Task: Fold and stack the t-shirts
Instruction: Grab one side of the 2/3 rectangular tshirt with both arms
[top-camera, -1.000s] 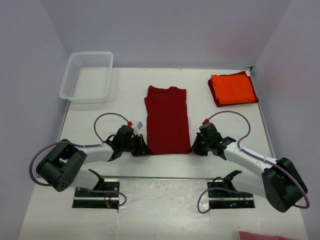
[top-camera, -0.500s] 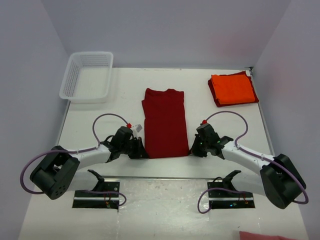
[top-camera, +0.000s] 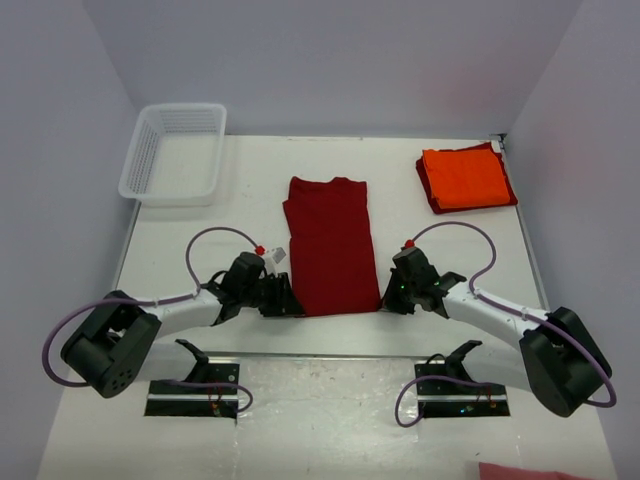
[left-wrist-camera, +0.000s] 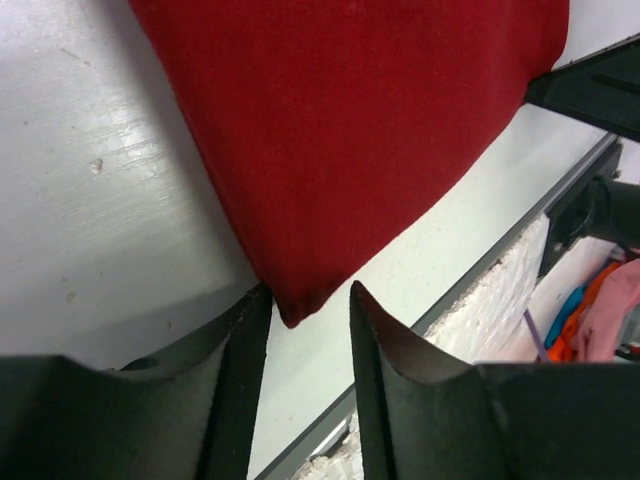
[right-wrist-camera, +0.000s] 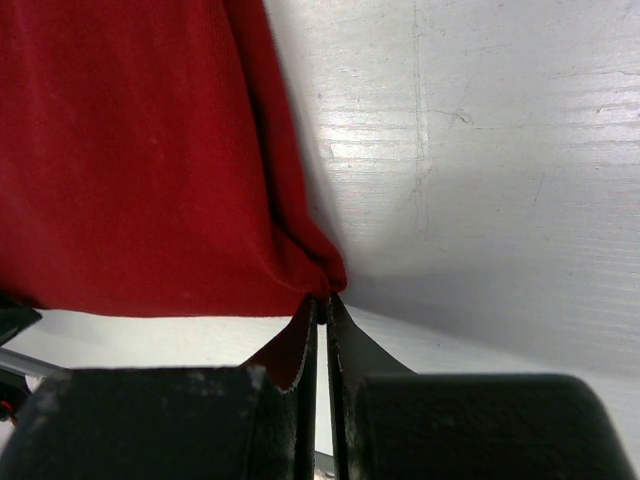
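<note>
Looked mid-fold on the red shirt (top-camera: 330, 250), laid flat as a narrow strip straight ahead of both claws. Saw right claw (right-wrist-camera: 322, 300) clamped shut on the near right hem corner. Found left claw (left-wrist-camera: 310, 292) with jaws apart, near left corner loose between them, not pinched. Likely needed next: re-close left on that corner, then lift both and carry the hem forward to the collar. Spotted orange shirt (top-camera: 465, 178) folded, well ahead-right of right claw. Noted white scuffed surface (top-camera: 450, 260), white mesh basket (top-camera: 170, 196) far ahead-left of left claw, pale lilac walls (top-camera: 330, 60) around.

Pairs white link shells with black joints on left arm (top-camera: 185, 308) and right arm (top-camera: 490, 315). Trails looping purple cables (top-camera: 215, 230), plus red wrist caps (top-camera: 259, 246).
</note>
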